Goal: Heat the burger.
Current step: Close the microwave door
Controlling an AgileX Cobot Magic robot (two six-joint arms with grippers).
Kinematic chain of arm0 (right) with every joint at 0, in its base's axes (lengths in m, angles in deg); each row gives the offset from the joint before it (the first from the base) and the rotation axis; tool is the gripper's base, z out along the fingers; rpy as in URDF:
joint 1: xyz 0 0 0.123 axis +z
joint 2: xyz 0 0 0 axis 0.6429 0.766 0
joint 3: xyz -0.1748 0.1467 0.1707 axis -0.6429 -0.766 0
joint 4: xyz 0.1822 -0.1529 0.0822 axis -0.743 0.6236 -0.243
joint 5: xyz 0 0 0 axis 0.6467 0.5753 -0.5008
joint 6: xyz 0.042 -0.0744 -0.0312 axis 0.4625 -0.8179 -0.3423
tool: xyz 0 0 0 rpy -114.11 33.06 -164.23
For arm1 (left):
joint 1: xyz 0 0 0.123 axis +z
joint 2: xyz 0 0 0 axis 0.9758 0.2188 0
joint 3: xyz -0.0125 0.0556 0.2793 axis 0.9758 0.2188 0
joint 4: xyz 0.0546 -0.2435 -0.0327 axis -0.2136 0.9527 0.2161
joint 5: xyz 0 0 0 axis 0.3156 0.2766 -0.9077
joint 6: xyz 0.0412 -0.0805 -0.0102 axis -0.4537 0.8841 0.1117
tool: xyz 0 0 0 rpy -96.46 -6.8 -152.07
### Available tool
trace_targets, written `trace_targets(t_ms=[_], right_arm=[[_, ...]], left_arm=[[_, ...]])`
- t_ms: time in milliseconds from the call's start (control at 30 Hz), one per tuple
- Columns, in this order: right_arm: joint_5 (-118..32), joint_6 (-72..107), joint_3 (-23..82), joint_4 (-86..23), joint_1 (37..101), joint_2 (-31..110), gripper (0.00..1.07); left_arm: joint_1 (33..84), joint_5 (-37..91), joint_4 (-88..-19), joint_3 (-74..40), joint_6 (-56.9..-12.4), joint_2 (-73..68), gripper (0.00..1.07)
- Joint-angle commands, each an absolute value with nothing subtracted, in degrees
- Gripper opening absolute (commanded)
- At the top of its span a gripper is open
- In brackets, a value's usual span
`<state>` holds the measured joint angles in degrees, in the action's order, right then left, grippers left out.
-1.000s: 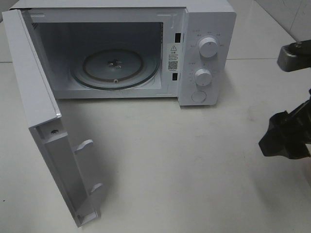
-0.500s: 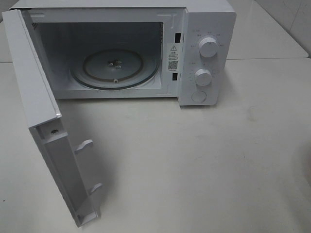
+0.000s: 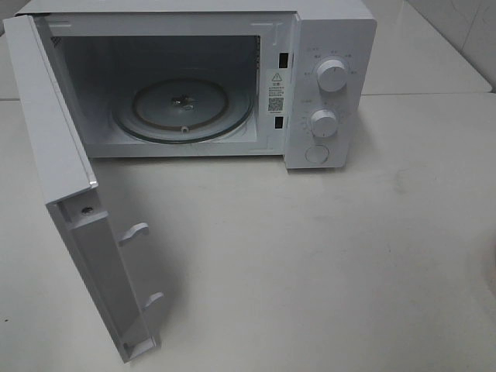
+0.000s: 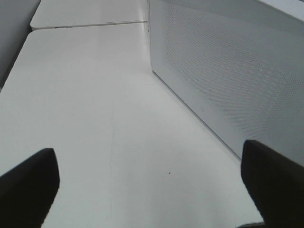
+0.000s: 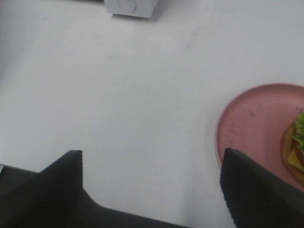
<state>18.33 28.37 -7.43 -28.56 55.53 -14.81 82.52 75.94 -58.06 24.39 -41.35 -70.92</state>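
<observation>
Only a sliver of the burger (image 5: pixel 295 152) is seen, cut off at the right edge of the right wrist view, on a pink plate (image 5: pixel 242 128). Both the left gripper (image 4: pixel 149 183) and the right gripper (image 5: pixel 152 183) are spread wide, and nothing is held. Neither gripper is shown in the high view, where the microwave (image 3: pixel 333 46) stands with its door (image 3: pixel 54 147) open.

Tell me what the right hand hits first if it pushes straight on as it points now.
Probably bare table: the open right hand points at it, with the pink plate and burger off to one side.

Burger (image 5: pixel 295 151): partly visible at right frame edge, green lettuce and red slice showing, resting on pink plate (image 5: pixel 247 128).
</observation>
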Motion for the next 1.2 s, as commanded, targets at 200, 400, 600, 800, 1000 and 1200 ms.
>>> trace_targets(t_ms=[200,400,600,800,1000,1200], right_arm=[[19.93,27.91,-9.03,-28.33,51.41,-22.08,0.76],[19.87,27.68,-8.97,-28.39,47.0,-29.65,0.76],[19.87,27.57,-8.97,-28.39,45.34,-30.85,0.76],[19.87,27.62,-8.97,-28.39,45.34,-30.85,0.76],[19.87,27.62,-8.97,-28.39,45.34,-30.85,0.76],[19.87,27.68,-8.97,-28.39,45.34,-30.85,0.76]], left_arm=[[82.75,75.31,-58.01,24.51,-41.18,-72.12,0.98],[82.75,75.31,-58.01,24.51,-41.18,-72.12,0.98],[82.75,75.31,-58.01,24.51,-41.18,-72.01,0.98],[82.75,75.31,-57.95,24.51,-41.18,-72.12,0.98],[82.75,75.31,-57.95,24.51,-41.18,-72.12,0.98],[82.75,75.31,-57.95,24.51,-41.18,-72.12,0.98]])
